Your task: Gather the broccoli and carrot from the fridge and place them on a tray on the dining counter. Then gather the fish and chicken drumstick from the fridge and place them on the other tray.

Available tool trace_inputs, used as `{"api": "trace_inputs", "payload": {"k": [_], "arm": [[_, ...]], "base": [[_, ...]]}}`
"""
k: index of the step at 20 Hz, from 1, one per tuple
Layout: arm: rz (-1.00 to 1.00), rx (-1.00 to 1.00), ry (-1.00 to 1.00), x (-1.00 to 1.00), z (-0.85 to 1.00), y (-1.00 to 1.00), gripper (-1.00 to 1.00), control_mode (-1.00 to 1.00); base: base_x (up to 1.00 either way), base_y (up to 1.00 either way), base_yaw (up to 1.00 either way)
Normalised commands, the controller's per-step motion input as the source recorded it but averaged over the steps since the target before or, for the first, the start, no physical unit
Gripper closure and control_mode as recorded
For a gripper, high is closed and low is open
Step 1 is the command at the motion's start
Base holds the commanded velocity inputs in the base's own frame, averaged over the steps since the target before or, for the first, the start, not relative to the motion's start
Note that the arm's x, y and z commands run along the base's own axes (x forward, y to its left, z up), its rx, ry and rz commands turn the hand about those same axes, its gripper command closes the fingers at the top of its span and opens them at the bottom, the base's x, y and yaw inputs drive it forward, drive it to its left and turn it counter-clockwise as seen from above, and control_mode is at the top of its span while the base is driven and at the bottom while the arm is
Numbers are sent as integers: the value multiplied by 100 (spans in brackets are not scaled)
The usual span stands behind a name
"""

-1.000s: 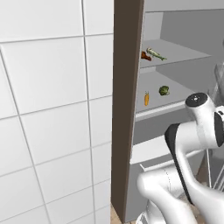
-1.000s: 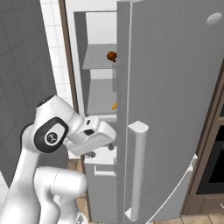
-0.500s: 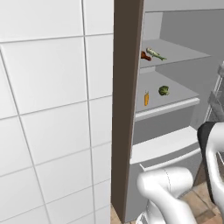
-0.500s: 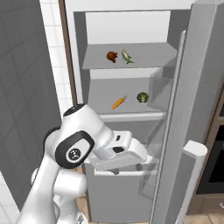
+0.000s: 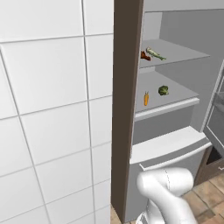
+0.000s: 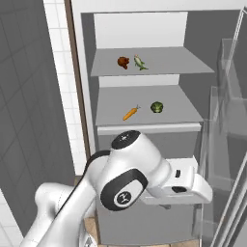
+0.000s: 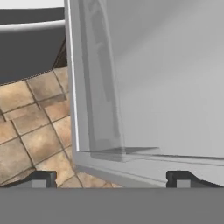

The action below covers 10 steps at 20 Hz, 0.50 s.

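Hand view: pincer (image 7: 111, 179) spread apart, tips mostly cut off, facing fridge door (image 7: 144, 87).

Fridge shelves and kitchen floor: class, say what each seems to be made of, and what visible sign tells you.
Fridge shelves: probably plastic or painted metal, matt; flat uniform grey, no gloss.
Floor: looks like stone or ceramic tile, matt; mottled brown squares divided by dark grout lines.

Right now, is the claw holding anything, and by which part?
Nothing is held. The claw is open, its fingertips apart near the fridge door's lower edge.
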Motion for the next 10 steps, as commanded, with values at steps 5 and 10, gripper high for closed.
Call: {"api": "trace_inputs", "payload": {"k": [5,10], "arm": [[0,6,-1,24,25,-84,-100,-100],[1,0,-13,-29,44,-8,-100,-100]], "base": [[0,0,0],[0,0,0]]}}
